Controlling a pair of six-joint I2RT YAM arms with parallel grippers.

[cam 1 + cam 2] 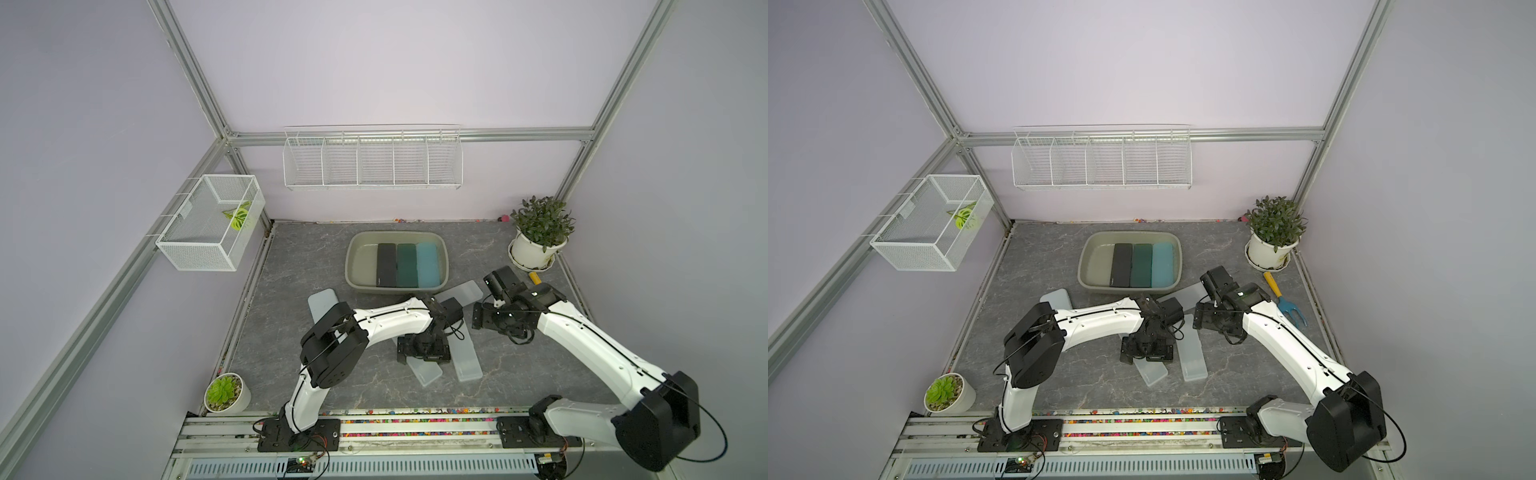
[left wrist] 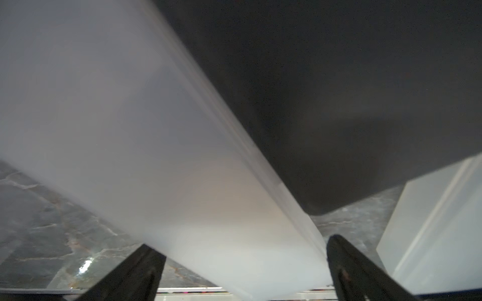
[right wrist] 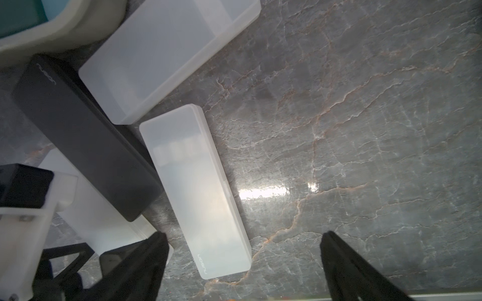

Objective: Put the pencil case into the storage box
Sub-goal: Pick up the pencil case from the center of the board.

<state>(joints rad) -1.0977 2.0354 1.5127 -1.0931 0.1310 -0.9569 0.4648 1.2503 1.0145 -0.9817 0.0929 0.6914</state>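
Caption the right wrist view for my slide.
Open right tool over table; frosted case, black case and box corner nearby.

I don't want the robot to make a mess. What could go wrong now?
1. The left gripper is open around a frosted pencil case, and the black case lies against it, maybe on it. Lifting could drag or tip the black one.
2. The storage box has only one free slot, beside three cases. A crooked drop might land on them or the rim.
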